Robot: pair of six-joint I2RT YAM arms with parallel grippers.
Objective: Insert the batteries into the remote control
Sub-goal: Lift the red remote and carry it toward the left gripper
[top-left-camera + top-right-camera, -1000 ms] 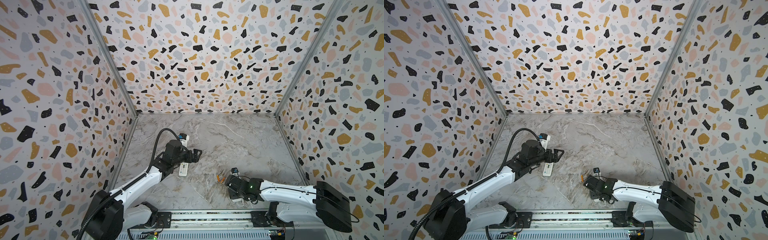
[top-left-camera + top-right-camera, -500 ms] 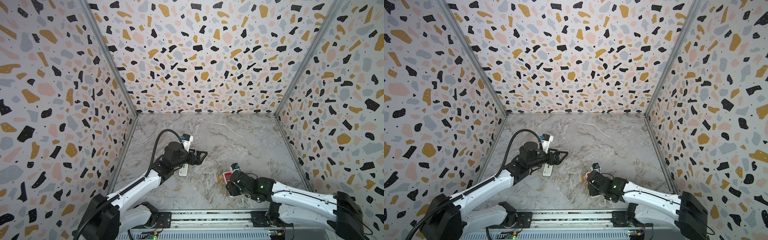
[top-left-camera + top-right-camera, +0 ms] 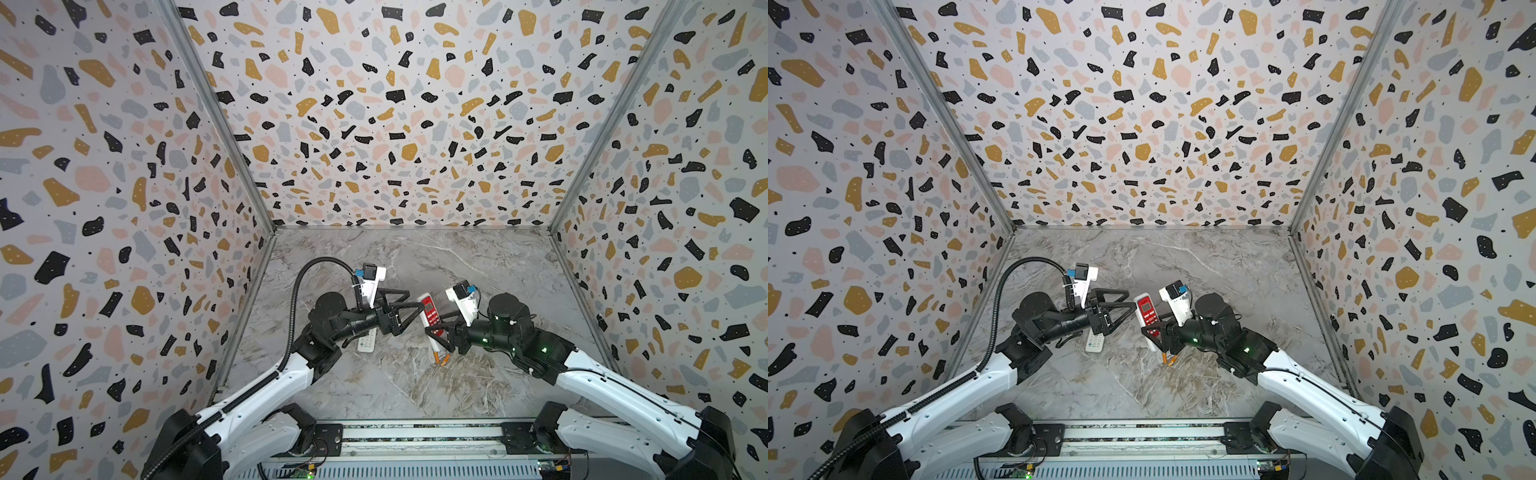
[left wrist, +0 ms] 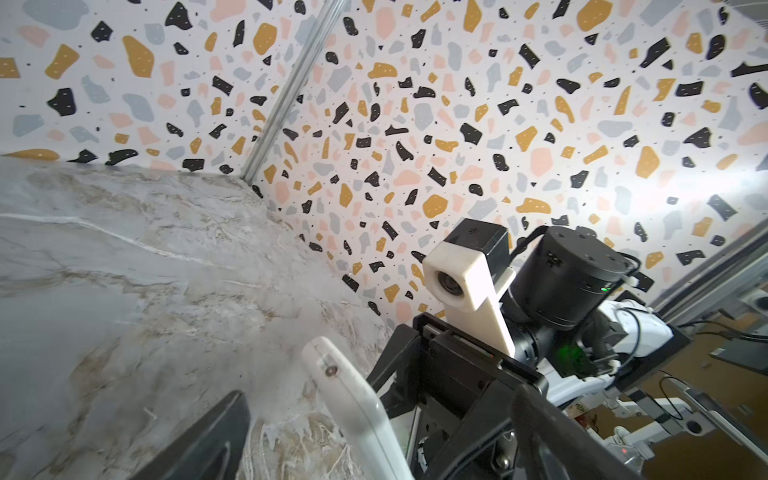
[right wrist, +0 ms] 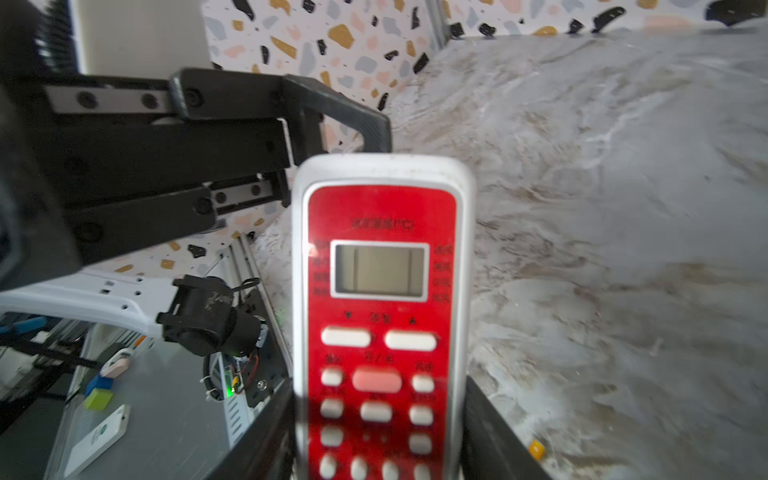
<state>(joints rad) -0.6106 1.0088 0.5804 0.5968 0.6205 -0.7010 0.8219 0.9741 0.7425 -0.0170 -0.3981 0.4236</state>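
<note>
Marble-look sheet, grey with pale veins and tan streaks, forms the table, walled on three sides by smooth terrazzo-print panels. Just below centre in both top views, the right gripper pinches the red remote. This is a slim, round-cornered slab with a white plastic shell and a glossy red face, and the black jaws press on the two long edges of its lower half. The right wrist view shows that face close up: a grey rectangular display, rows of white oval and pill-shaped buttons, and matte black fingers flanking it. The remote's rounded top end points toward the upper part of the frame, just beside the tips of the left gripper. That gripper's angular, open-framed black jaws stand spread wide and hold nothing; whether a tip touches the shell cannot be told. In the left wrist view the same end appears as a smooth white curve with a small dark dot. Two orange batteries, slim cylinders, lie on the table in a narrow V just below the remote's bottom end, and a bit of orange also shows beside the fingers in the right wrist view. A white remote, flat with a grid of tiny buttons, lies left of centre, partly under the left gripper's body.
</note>
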